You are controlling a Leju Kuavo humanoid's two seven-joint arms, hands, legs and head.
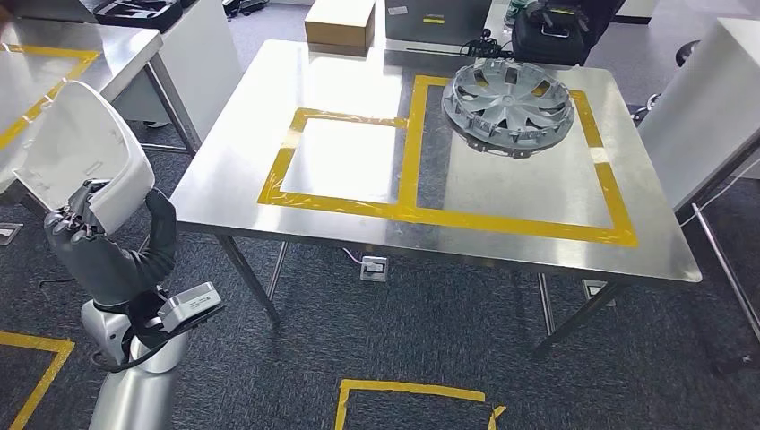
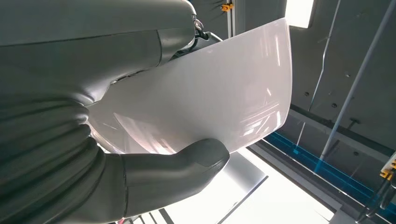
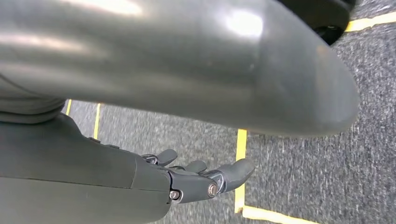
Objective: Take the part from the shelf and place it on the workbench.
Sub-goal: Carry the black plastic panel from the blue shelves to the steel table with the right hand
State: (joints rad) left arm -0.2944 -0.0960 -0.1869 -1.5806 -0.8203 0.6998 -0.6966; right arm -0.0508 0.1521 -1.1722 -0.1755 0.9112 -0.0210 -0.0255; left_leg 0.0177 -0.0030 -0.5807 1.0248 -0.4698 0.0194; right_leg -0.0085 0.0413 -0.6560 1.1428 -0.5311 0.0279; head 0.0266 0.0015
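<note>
My left hand (image 1: 99,251) grips a white curved plastic part (image 1: 81,152), held upright at the left of the head view, off the steel workbench (image 1: 358,98) and left of its front left corner. Close up in the left wrist view, the thumb (image 2: 187,163) presses on the part's (image 2: 210,98) glossy face. The right hand (image 3: 196,179) hangs over grey carpet with its fingers apart and nothing in them.
Yellow tape marks two rectangles (image 1: 403,152) on the workbench. A silver wheel cover (image 1: 508,103) lies in the far right rectangle. A cardboard box (image 1: 341,22) and a black bag (image 1: 556,31) stand behind the bench. Another table (image 1: 54,54) is at left, and yellow floor tape (image 1: 412,394) lies below.
</note>
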